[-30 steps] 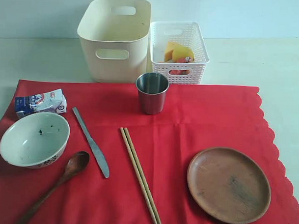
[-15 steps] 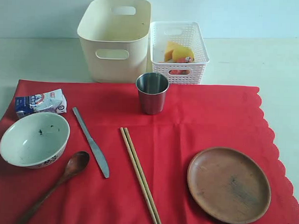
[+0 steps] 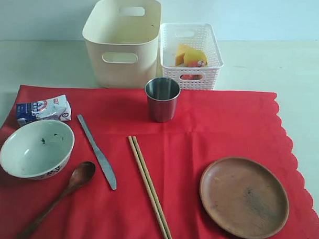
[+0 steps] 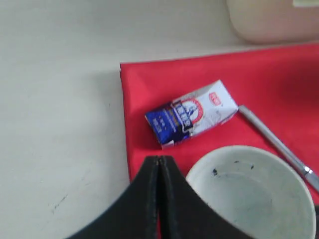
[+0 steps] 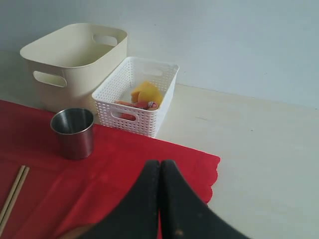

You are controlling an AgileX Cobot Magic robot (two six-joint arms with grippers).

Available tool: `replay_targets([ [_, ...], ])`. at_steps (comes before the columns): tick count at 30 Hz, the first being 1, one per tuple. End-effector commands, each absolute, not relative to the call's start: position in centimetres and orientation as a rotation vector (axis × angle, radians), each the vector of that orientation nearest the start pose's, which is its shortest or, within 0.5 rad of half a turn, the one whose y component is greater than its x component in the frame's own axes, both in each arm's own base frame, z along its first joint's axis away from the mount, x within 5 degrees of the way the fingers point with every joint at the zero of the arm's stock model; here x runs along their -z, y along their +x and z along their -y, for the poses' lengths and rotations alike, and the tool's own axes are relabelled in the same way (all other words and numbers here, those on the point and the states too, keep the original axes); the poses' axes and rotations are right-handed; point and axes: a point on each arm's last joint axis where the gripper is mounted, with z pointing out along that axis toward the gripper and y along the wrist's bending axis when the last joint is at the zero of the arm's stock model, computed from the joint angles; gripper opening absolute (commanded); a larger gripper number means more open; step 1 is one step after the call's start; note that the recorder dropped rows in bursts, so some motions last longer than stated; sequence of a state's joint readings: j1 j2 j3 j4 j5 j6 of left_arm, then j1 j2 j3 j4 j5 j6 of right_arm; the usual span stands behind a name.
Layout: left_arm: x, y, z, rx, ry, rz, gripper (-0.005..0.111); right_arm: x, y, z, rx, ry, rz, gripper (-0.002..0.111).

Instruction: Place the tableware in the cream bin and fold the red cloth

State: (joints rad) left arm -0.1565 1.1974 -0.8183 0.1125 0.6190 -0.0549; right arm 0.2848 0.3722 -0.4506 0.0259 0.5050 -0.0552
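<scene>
The red cloth (image 3: 201, 131) lies flat on the table. On it rest a white bowl (image 3: 37, 148), a metal knife (image 3: 97, 152), a dark wooden spoon (image 3: 62, 194), wooden chopsticks (image 3: 150, 188), a steel cup (image 3: 162, 99) and a brown wooden plate (image 3: 244, 197). The cream bin (image 3: 122, 40) stands behind the cloth. Neither arm shows in the exterior view. My left gripper (image 4: 158, 160) is shut and holds nothing, hovering by the bowl (image 4: 249, 191) at the cloth's corner. My right gripper (image 5: 160, 163) is shut with nothing in it, above the cloth (image 5: 99, 169), short of the cup (image 5: 74, 132).
A small milk carton (image 3: 43, 109) lies on the cloth beside the bowl. A white lattice basket (image 3: 190, 53) with food items stands to the right of the cream bin. Bare pale table surrounds the cloth on the left, right and back.
</scene>
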Motion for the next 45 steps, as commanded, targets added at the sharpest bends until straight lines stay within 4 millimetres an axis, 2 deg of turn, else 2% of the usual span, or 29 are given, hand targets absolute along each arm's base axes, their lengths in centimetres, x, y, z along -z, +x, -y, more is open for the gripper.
replay_targets([
  [1,-26.5,25.0,3.4,-0.064,0.293,-2.602,0.0,-29.3,7.7,-2.4,-0.189,-0.302,-1.887,0.0],
  [4,-26.2,26.5,3.7,-0.067,0.331,-2.665,0.004,-29.3,7.7,-2.4,-0.189,-0.302,-1.887,0.0],
  [7,-25.9,28.0,4.3,-0.034,0.376,-2.704,0.016,-29.3,7.7,-2.4,-0.189,-0.302,-1.887,0.0],
  [10,-25.4,29.6,5.0,0.015,0.474,-2.728,0.036,-29.3,7.7,-2.4,-0.189,-0.302,-1.887,0.0],
  [13,-24.7,31.0,5.8,0.099,0.569,-2.741,0.062,-29.3,7.7,-2.4,-0.189,-0.302,-1.887,0.0],
  [15,-24.2,31.9,6.4,0.154,0.606,-2.744,0.069,-29.3,7.7,-2.4,-0.189,-0.302,-1.887,0.0],
  [18,-23.1,33.2,6.9,0.205,0.645,-2.757,0.07,-29.3,7.7,-2.4,-0.189,-0.302,-1.887,0.0],
  [24,-20.3,35.6,8.3,0.202,0.785,-2.757,0.07,-29.3,7.7,-2.4,-0.187,-0.303,-1.886,0.0],
  [30,-17.7,37.5,8.5,0.178,0.796,-2.769,0.07,-29.3,7.7,-2.3,-0.184,-0.304,-1.886,0.0],
  [36,-16.4,38.6,8.7,0.145,0.871,-2.722,0.07,-29.3,7.7,-2.3,-0.183,-0.306,-1.886,0.0],
  [45,-14.5,39.0,8.7,0.141,0.985,-2.722,0.07,-29.3,7.7,-2.3,-0.178,-0.308,-1.885,0.0],
])
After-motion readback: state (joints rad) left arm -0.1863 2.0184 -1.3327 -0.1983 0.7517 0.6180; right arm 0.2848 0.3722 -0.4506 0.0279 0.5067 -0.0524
